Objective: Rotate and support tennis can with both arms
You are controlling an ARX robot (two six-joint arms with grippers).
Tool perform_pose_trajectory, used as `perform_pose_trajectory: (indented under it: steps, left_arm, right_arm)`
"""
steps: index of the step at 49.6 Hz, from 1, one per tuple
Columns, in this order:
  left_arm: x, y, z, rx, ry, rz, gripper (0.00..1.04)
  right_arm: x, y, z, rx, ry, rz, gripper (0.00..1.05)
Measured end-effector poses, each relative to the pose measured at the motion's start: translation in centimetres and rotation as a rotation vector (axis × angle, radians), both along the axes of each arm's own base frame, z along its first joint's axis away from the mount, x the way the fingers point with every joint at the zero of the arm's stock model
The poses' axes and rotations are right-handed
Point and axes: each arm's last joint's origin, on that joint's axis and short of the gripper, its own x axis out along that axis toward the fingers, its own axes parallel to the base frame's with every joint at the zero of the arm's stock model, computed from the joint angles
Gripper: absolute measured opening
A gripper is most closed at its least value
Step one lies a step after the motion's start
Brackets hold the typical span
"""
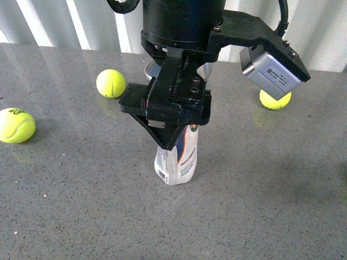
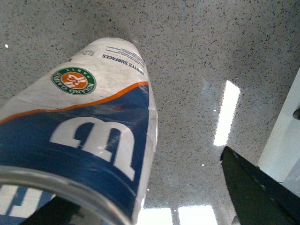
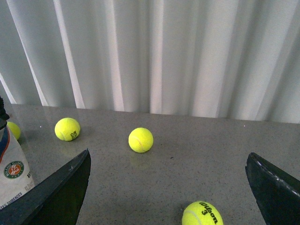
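Right in the middle of the front picture, the Wilson tennis can point(image 1: 176, 160) stood upright on the grey bench point(image 1: 81, 206). The left hand point(image 1: 165, 116) came down from above and was open at the can's top. The right hand point(image 3: 166, 187) was spread wide, holding nothing. Several tennis balls point(image 1: 110, 83) lay apart around the can.

A tennis can point(image 2: 89, 136) carries a large white Wilson "W" on blue, a round green and orange "Roland Garros" badge, and small print reading "toutes surfaces". A yellow tennis ball point(image 3: 202, 214) shows "Wilson 3" in black. Other markings are too small to read.
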Motion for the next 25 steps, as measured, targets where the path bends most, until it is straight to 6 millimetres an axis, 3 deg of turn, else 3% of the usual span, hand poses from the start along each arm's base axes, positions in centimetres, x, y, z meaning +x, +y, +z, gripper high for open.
perform_pose_trajectory:
  steps: [9, 16, 22, 25]
  left_arm:
    - [0.1, 0.1, 0.5, -0.019, -0.013, 0.008, 0.97]
    - [0.5, 0.8, 1.8, -0.103, -0.064, 0.054, 0.97]
    - [1.2, 2.3, 5.3, -0.373, -0.197, 0.195, 0.98]
    - [1.5, 4.0, 7.8, -0.548, -0.315, 0.340, 0.98]
  right_arm:
    - [0.0, 0.0, 0.0, 0.000, 0.000, 0.000, 0.97]
    - [0.0, 0.0, 0.0, 0.000, 0.000, 0.000, 0.97]
    - [0.0, 0.0, 0.0, 0.000, 0.000, 0.000, 0.97]
    - [0.0, 0.0, 0.0, 0.000, 0.000, 0.000, 0.97]
